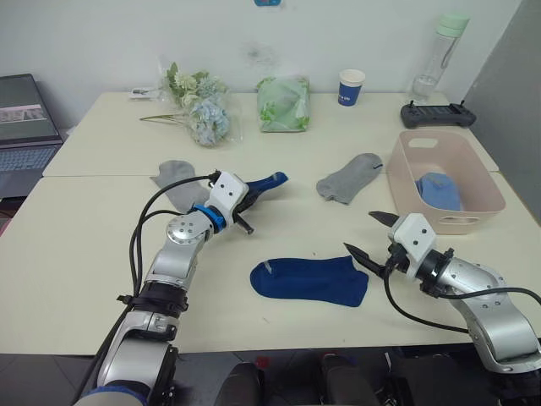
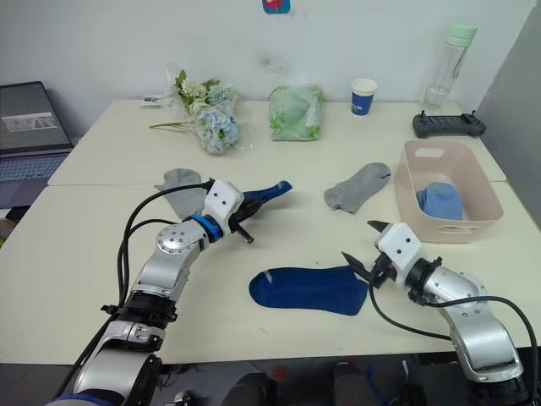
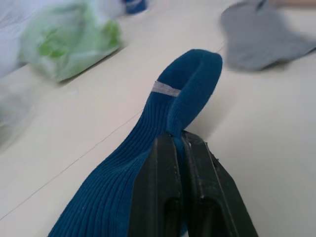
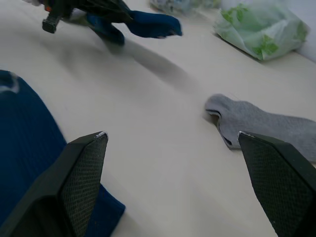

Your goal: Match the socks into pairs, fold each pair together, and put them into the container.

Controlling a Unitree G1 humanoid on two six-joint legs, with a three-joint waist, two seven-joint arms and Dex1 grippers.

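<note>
My left gripper (image 1: 249, 200) is shut on a navy blue sock (image 1: 269, 181), held just above the table; in the left wrist view the fingers (image 3: 168, 197) pinch its ribbed cuff (image 3: 187, 84). The other navy sock (image 1: 309, 280) lies flat near the front edge. My right gripper (image 1: 369, 234) stands open just right of it, cuff side. One grey sock (image 1: 350, 178) lies left of the pink container (image 1: 473, 200); another grey sock (image 1: 175, 176) lies behind my left arm. Light blue socks (image 1: 439, 190) rest inside the container.
At the back of the table stand a flower bunch (image 1: 199, 106), a green plastic-wrapped bundle (image 1: 283, 103), a blue-and-white paper cup (image 1: 351, 87), a clear bottle (image 1: 439, 52) and a black controller (image 1: 437, 113). A laptop (image 1: 25, 127) sits far left.
</note>
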